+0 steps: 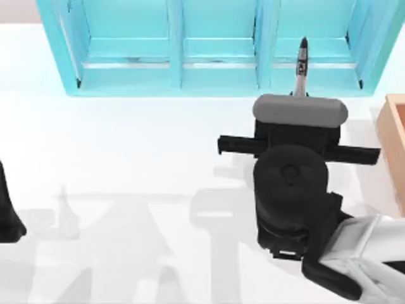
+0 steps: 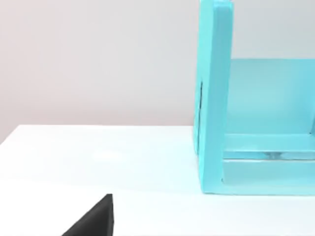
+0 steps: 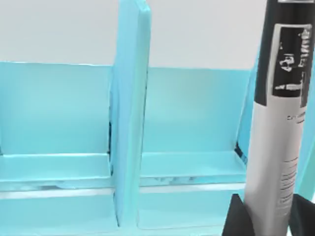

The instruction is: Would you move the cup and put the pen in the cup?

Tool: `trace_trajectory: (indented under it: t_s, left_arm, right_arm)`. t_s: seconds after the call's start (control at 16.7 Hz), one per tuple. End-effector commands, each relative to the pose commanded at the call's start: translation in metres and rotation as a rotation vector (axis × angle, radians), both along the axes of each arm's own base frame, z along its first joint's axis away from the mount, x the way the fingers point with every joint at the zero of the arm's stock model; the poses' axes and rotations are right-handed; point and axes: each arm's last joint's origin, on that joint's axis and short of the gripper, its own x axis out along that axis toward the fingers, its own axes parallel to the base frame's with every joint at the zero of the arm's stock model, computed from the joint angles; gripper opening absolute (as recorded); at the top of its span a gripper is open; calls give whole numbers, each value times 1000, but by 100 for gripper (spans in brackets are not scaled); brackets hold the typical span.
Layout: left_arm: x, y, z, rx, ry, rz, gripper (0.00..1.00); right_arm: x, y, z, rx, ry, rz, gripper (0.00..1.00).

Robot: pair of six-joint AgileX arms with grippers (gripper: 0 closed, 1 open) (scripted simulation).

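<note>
1. Top view: right gripper holds the pen over the blue shelf; left arm parked at the bench edge, its fingers' state unclear.
2. Left wrist view: shelf wall, bare bench.
3. Right wrist view: fingers clamped on the lower barrel; pen looks light, stiff, slippery, so hold mid-barrel.

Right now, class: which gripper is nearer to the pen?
Right. The right gripper holds the pen in front of the blue shelf; the left gripper sits at the table's far left edge.

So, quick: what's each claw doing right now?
Left gripper: parked at the table's left edge; cannot be told.
Right gripper: closed on the pen.
</note>
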Motion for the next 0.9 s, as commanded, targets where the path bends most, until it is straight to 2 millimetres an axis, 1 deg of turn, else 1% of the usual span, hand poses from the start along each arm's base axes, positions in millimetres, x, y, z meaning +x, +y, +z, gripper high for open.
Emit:
trace_trajectory:
  t_s: [0.18,0.3,0.54,0.66,0.9]
  left_arm:
    - [0,0,0,0,0,0,100]
    - [0,0,0,0,0,0,100]
    - [0,0,0,0,0,0,100]
    - [0,0,0,0,0,0,100]
    - [0,0,0,0,0,0,100]
  right_arm:
    - [-10,-8,15,48,-64,-41,0]
    - [-14,-10,21,74,-88,-53,0]
    - [-14,-11,21,79,-92,-55,0]
    - [-11,-11,21,79,-91,-59,0]
    - [6,-15,13,78,-91,-57,0]
